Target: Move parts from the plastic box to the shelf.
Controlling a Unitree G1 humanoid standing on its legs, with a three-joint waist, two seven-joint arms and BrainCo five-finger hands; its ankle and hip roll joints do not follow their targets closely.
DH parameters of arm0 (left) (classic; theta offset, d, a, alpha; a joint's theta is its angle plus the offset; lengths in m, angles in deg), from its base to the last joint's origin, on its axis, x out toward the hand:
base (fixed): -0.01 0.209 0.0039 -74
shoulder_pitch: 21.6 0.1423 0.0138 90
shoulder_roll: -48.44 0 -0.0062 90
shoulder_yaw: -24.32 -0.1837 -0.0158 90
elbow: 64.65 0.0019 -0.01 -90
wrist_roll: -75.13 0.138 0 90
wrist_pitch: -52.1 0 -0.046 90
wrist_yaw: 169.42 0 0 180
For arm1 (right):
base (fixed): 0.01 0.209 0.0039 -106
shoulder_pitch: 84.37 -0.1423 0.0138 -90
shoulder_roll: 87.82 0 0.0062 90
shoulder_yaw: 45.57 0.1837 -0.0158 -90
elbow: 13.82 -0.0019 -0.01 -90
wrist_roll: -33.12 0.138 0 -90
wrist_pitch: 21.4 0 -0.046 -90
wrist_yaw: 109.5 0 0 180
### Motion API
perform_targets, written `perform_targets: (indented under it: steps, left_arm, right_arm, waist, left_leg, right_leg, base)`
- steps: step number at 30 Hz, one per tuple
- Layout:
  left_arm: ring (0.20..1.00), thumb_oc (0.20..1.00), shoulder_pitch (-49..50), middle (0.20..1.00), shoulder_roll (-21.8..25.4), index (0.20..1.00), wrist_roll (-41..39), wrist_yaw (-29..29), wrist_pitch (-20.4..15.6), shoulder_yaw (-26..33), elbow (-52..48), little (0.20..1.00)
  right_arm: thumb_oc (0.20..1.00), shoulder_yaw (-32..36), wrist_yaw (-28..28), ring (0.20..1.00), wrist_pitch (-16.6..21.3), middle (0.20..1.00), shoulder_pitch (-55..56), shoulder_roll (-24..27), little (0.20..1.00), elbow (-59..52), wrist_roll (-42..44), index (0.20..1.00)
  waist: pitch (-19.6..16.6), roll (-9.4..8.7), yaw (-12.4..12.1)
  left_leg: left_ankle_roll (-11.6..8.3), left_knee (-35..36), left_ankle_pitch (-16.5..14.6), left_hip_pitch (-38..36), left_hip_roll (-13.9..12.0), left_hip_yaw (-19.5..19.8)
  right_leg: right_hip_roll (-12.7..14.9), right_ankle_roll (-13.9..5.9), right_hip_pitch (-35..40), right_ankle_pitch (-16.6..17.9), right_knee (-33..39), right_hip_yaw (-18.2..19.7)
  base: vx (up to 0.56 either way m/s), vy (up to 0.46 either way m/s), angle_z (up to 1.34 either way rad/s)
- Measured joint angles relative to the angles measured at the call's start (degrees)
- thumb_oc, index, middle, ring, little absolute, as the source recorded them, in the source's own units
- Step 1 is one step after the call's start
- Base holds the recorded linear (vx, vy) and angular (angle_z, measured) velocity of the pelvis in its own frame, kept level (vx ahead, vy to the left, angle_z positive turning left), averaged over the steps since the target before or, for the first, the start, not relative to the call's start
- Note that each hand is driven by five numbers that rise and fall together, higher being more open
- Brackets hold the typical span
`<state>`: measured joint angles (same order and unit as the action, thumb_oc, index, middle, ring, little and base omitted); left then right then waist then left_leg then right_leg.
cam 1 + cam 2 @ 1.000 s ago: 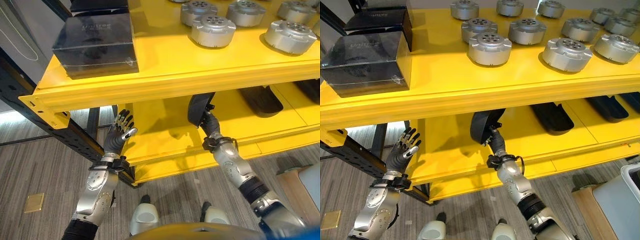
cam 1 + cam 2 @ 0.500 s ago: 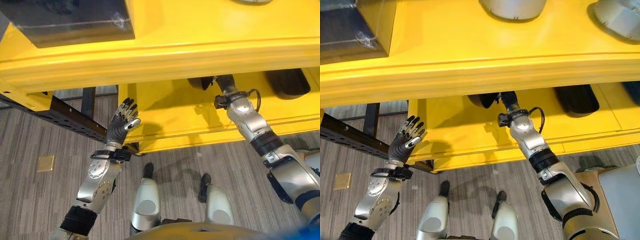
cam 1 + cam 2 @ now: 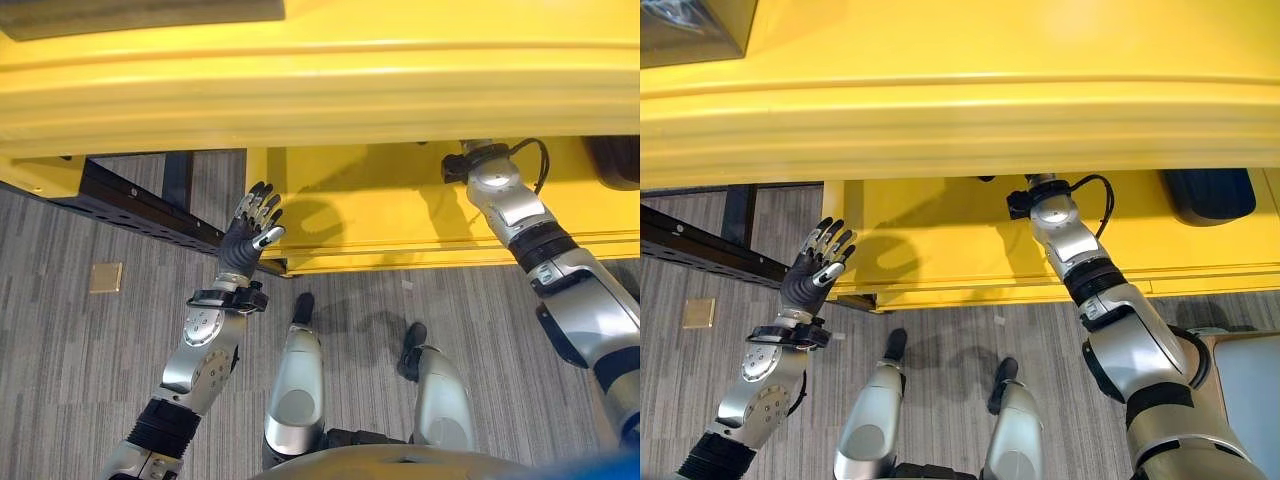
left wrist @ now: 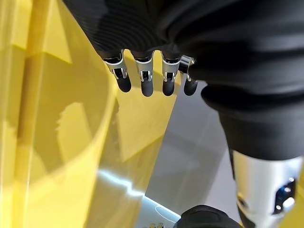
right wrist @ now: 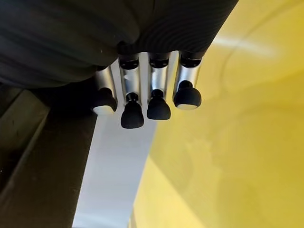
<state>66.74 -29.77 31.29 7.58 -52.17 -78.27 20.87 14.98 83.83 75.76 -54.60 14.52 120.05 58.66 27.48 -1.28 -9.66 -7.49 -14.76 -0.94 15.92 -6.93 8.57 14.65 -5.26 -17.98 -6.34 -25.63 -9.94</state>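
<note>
Since the earlier frame the right arm has reached deeper under the yellow shelf (image 3: 330, 90), whose front beam hides the right hand, so its grip cannot be told. Nearer, the left hand (image 3: 250, 240) hovers empty, fingers spread. One dark part (image 3: 1210, 195) lies on the lower level.

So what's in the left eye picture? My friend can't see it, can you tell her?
The robot's right arm reaches under the upper board of a yellow shelf, its hand hidden behind the board's edge. The left hand is raised with straight fingers before the shelf's lower level, holding nothing, above a grey striped floor.
</note>
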Motion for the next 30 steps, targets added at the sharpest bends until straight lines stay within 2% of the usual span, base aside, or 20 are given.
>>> perform_targets:
  steps: [4, 7, 10, 22, 30]
  left_arm:
    - [1.000, 1.000, -2.75, 1.000, 0.17, 1.000, 0.04, -0.90, -0.24, -1.36, -0.05, 1.000]
    - [1.000, 1.000, -3.93, 1.000, 0.15, 1.000, 0.08, -2.32, -0.26, -2.18, -0.82, 1.000]
    - [1.000, 1.000, -3.77, 1.000, 0.15, 1.000, 0.10, -2.40, -0.34, -2.20, -1.04, 1.000]
    - [1.000, 1.000, -4.06, 1.000, 0.14, 1.000, 0.73, -4.55, -1.41, -2.20, -2.61, 1.000]
    - [1.000, 1.000, -4.25, 1.000, 0.69, 1.000, 0.73, -4.58, -1.68, -2.28, -3.40, 1.000]
  right_arm:
    - [0.200, -0.55, 0.91, 0.200, 0.02, 0.200, -4.89, 0.94, 0.200, 3.15, -0.57, 0.200]
    - [0.200, -1.31, 1.26, 0.200, 0.02, 0.200, -7.18, 3.61, 0.200, 3.56, -2.25, 0.200]
    - [0.200, -3.37, 2.08, 0.200, 0.02, 0.200, -7.87, 5.88, 0.200, 5.42, -4.73, 0.200]
    - [0.200, -5.05, 3.01, 0.200, -0.09, 0.200, -8.61, 8.18, 0.200, 7.13, -6.76, 0.200]
    - [0.200, -5.06, 3.07, 0.200, -0.08, 0.200, -9.30, 8.89, 0.200, 6.78, -6.80, 0.200]
  waist:
    - [0.85, 0.04, -0.22]
    - [1.95, 0.40, -0.43]
    - [2.13, 0.40, -0.19]
    - [2.62, 0.43, 1.07]
    - [2.64, 0.40, 1.04]
  left_leg:
    - [0.19, -4.50, -1.23, 4.09, 1.24, 0.53]
    - [0.28, -11.91, -4.25, 8.37, 2.41, 1.45]
    - [0.47, -15.79, -5.89, 10.18, 3.27, 1.94]
    - [0.85, -26.01, -9.51, 16.19, 4.45, 2.64]
    - [1.03, -34.60, -13.38, 18.17, 5.15, 3.00]
  right_leg:
    - [1.52, 0.15, -3.63, -1.78, -4.63, 0.11]
    - [2.64, 0.40, -6.81, -4.19, -10.33, 0.66]
    - [3.56, 0.54, -8.15, -5.86, -13.53, 1.13]
    - [3.88, 0.27, -12.88, -7.12, -19.80, 3.18]
    - [4.55, -0.17, -14.03, -10.08, -26.54, 4.41]
  base:
    - [-0.06, 0.007, 0.15]
    - [-0.06, 0.000, 0.11]
    - [-0.03, 0.007, 0.07]
    - [-0.06, 0.008, -0.02]
    - [-0.04, -0.006, 0.01]
